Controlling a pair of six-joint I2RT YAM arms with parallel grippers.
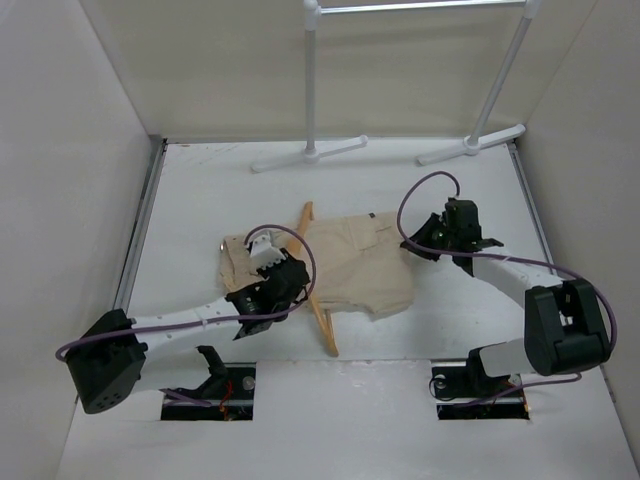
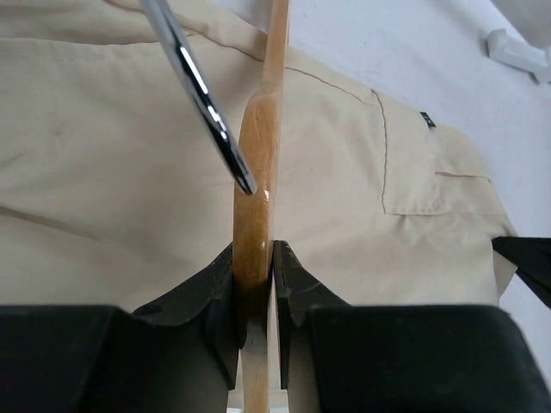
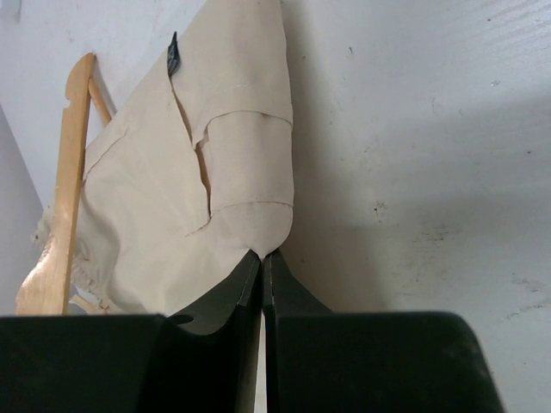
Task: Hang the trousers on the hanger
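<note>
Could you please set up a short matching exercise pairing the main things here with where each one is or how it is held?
Things:
1. slim light-orange wooden hanger
2. beige soft cloth trousers
3. white metal rack

Places or states:
A. stands at the far end of the table
B. clamped by the left gripper
C. corner pinched by the right gripper

Pairs: 1-B, 2-C, 3-A.

My left gripper [image 2: 255, 262] is clamped on the hanger [image 2: 261, 146], one finger against each side of its thick wooden centre; the metal hook [image 2: 198, 86] rises from that centre toward the upper left; the trousers [image 2: 112, 181] lie beneath, spread to both sides; a flap pocket [image 2: 439, 172] sits at right; the white table [image 2: 405, 43] shows beyond.
</note>
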